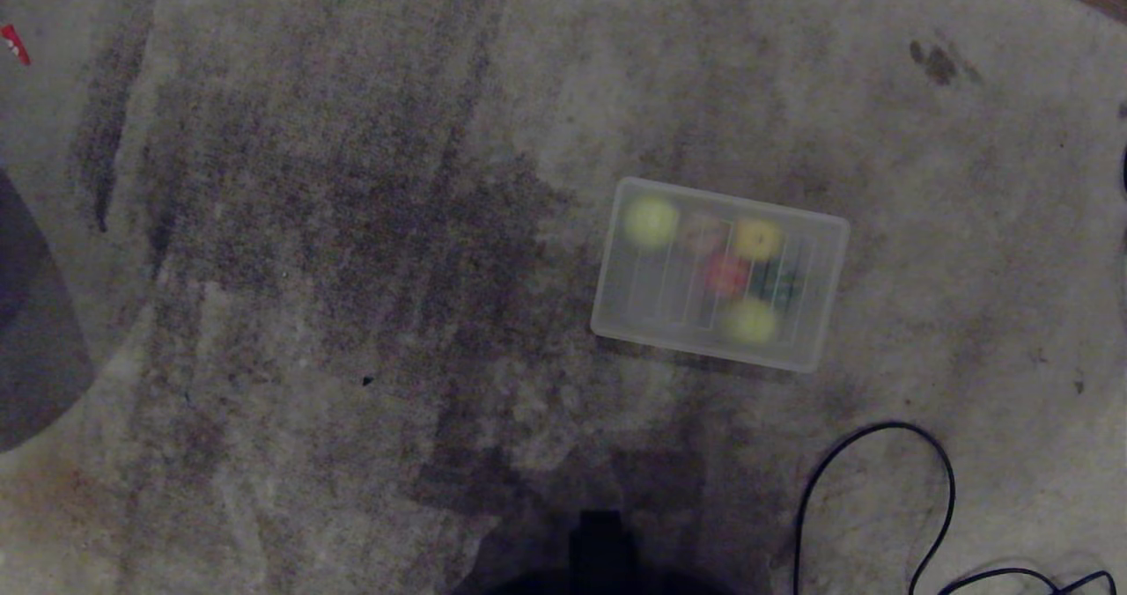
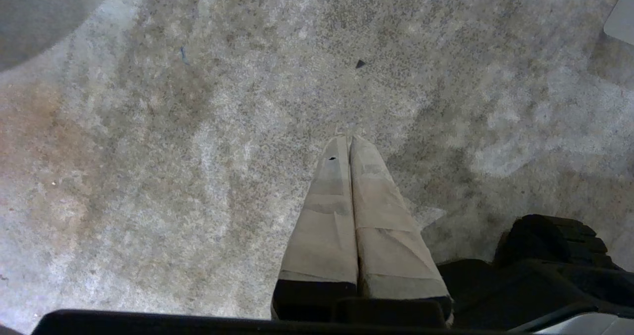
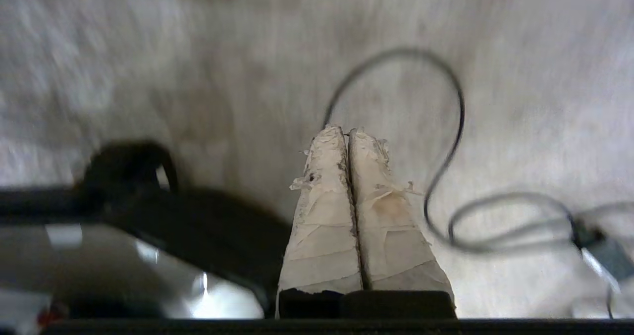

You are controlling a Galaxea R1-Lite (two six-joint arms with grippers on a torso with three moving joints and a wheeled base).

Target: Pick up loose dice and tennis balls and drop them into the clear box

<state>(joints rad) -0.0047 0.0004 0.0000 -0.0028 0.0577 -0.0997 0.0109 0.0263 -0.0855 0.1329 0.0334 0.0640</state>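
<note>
While I watch from the head camera, the grey carpet fills nearly everything I see, mottled with darker worn patches. On it sits the clear box, my landmark — its ribbed lid looks to be on, and the contents show blurred through the plastic. Inside I count two tennis balls, one at the box's far-left corner and one against its near edge, plus the dice: a yellow die toward the far side, a red die at the middle, a dark green die just beside the red one, and a pale shape next to the far ball that may be the tan die, though I cannot be sure. A black cable loops on the carpet nearer to me than the box, off its right end. Neither arm shows in the head view. My right gripper hangs over that cable loop, taped fingers pressed together on nothing. My left gripper hangs over bare carpet left of the box — fingers likewise pressed together, empty.
</note>
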